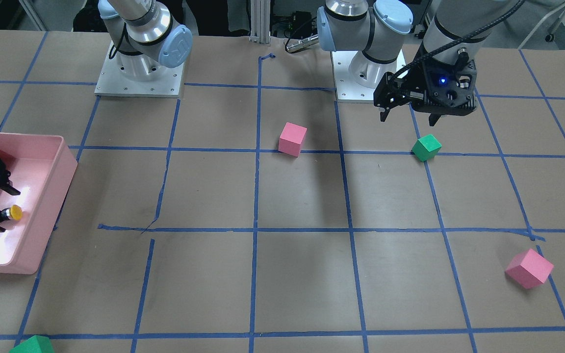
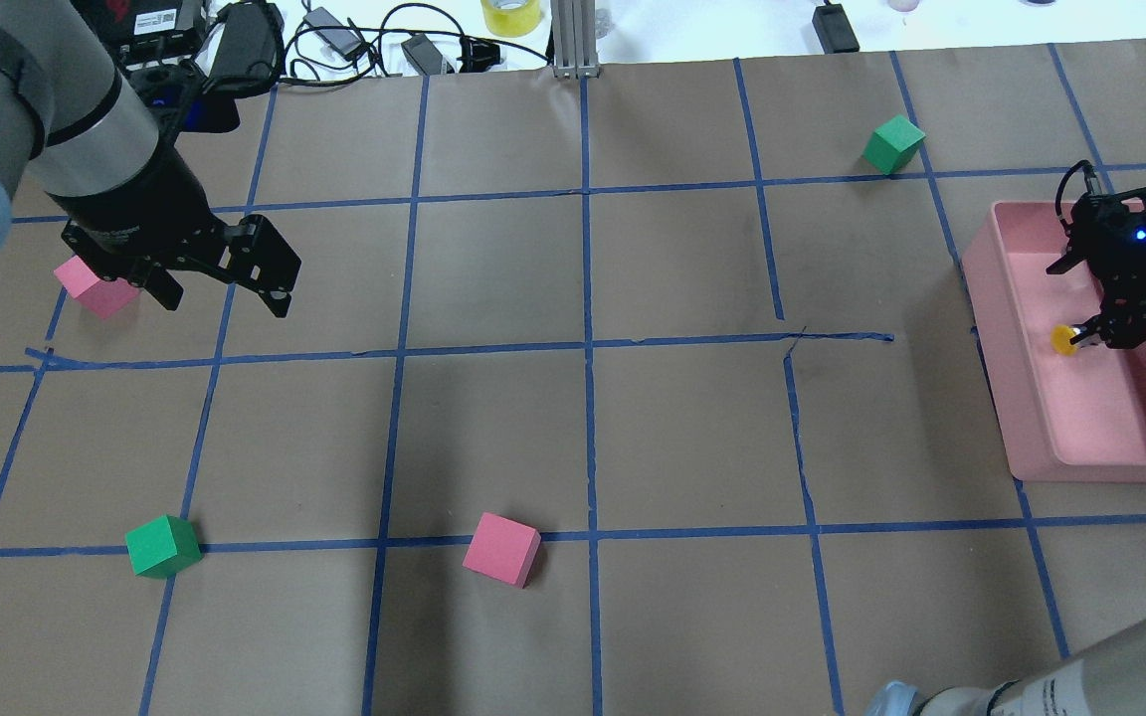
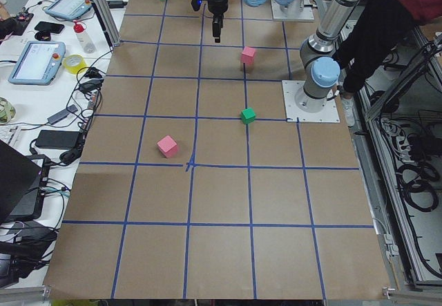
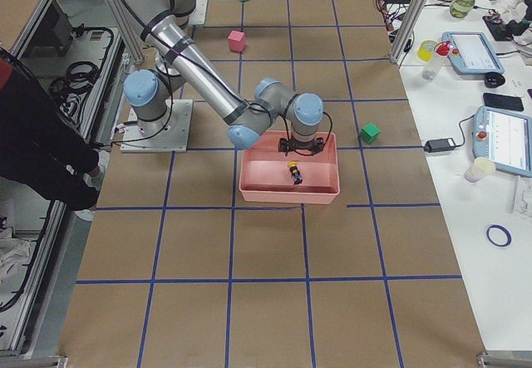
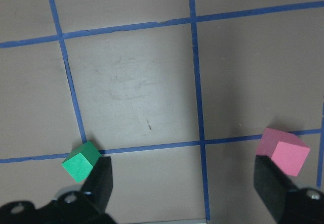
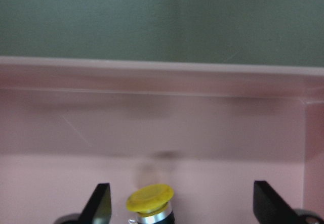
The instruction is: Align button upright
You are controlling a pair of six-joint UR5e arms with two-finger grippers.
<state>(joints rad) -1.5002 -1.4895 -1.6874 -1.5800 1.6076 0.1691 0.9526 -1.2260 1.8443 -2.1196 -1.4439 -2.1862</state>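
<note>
The button [image 1: 13, 213] has a yellow cap and a silver collar and lies on its side inside the pink bin [image 1: 64, 169]. My right gripper [image 1: 10, 209] is low in the bin, open, with the button between its fingers and nearer one of them. In the right wrist view the button [image 6: 149, 199] sits close to the left finger [image 6: 103, 201], apart from both, cap towards the bin wall. The overhead view shows the button [image 2: 1062, 339] at my right gripper [image 2: 1070, 303]. My left gripper [image 2: 225, 303] is open and empty above the table.
A green cube [image 2: 163, 546] and a pink cube [image 2: 501, 549] lie below my left gripper, with another pink cube farther from the robot. Another green cube [image 2: 894, 143] is at the far right. The bin's walls [image 2: 993, 328] surround my right gripper.
</note>
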